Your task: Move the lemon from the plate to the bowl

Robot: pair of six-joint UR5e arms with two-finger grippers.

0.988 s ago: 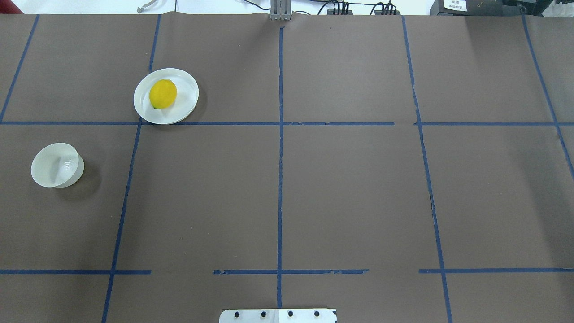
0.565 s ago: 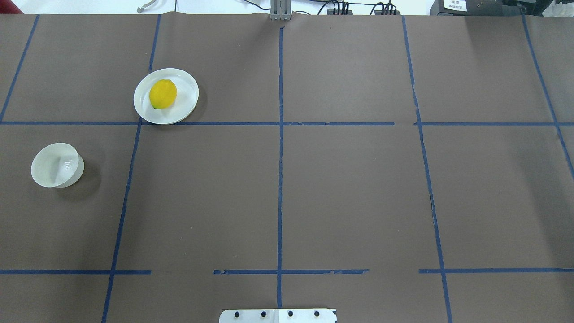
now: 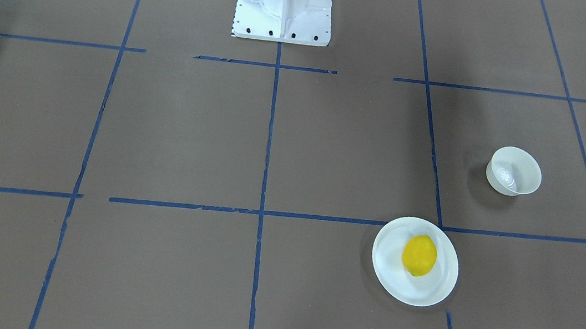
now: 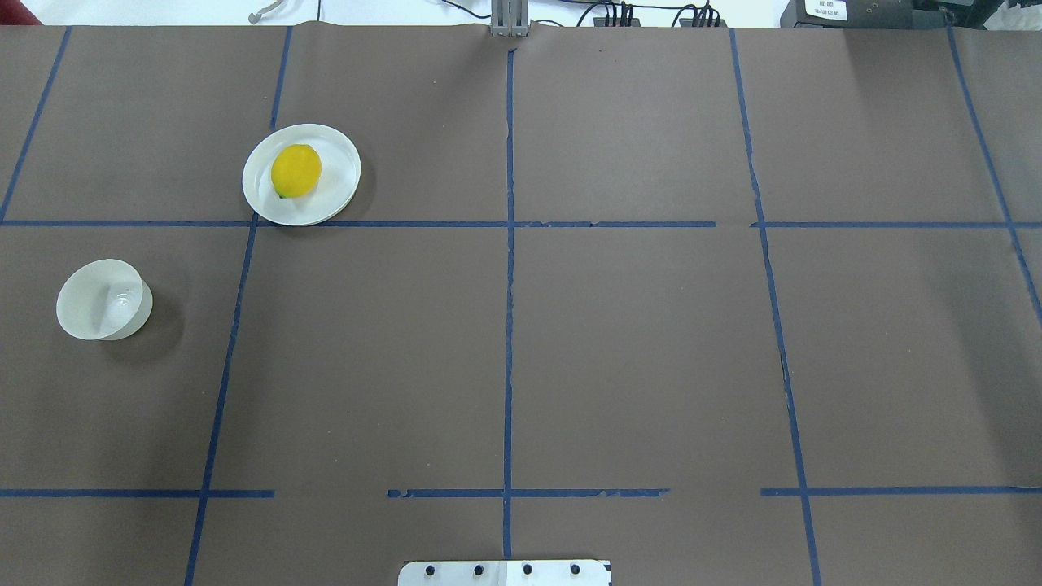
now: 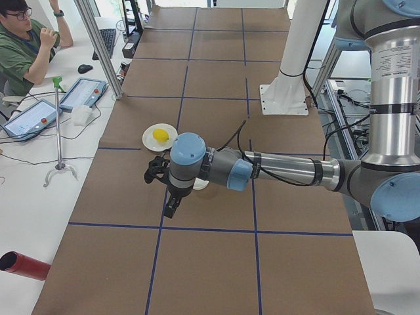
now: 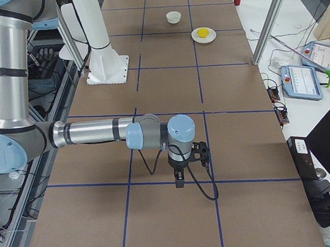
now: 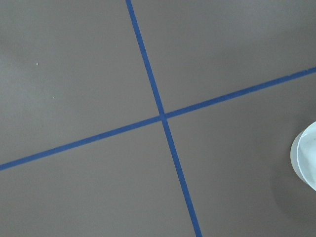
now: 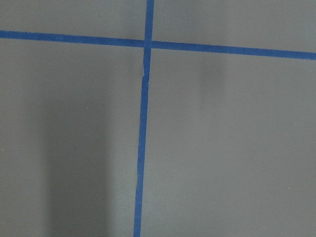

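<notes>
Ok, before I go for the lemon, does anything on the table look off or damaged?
Nothing serious. The lemon sits on the plate, and the bowl stands upright, apart from it, with nothing visible inside. The only blemish is the blue tape grid: its line nearest the robot's base has gaps and ragged edges.

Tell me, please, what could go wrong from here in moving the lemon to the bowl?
The lemon is rounded and lies loose on the shallow plate, so an off-centre pinch might roll it over the low rim. The bowl is small, so an imprecise release might miss or tip it.
</notes>
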